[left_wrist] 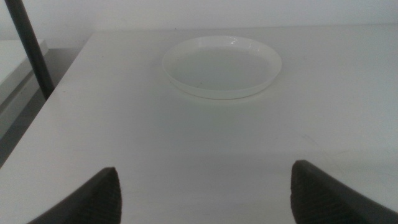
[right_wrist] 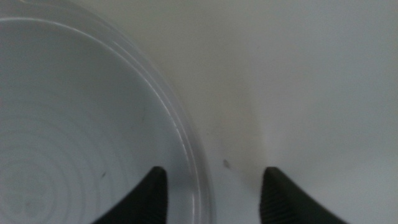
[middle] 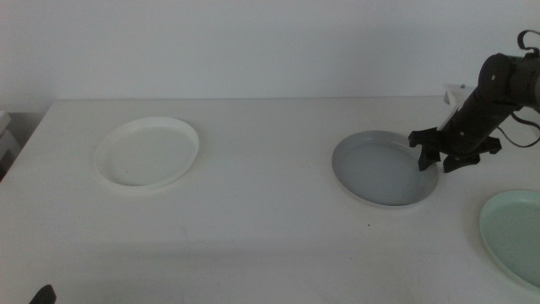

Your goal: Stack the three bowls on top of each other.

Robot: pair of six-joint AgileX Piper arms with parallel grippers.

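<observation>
My right tool [middle: 432,158] sits at the right-hand rim of the grey bowl [middle: 381,169], jaws spread, with one jaw over the inside of the rim and the other over bare worktop [middle: 270,219] outside it, as the right wrist view shows. I cannot tell from either view whether the jaws touch the rim yet.

The left tool [left_wrist: 205,193] waits raised above the worktop at the near left edge, jaws wide apart and empty, looking across at the white bowl [left_wrist: 222,66], well clear of it.

All three bowls lie apart, none stacked. The white bowl is far left, the grey bowl right of centre, and the mint bowl [middle: 515,232] at the near right corner, partly cut off by the frame.

They are shallow, round and plate-like, with low rims that flare outward. The surfaces look smooth and slightly glossy, and faint concentric rings show in the grey bowl's floor. I judge them light, stiff plastic, though I cannot rule out ceramic.

The rim is the only place to take hold, pinched across its thin wall. A smooth, sloped lip could slide out of the jaws, and a bowl held at one edge will want to droop, so I would grip deep and lift gently.
</observation>
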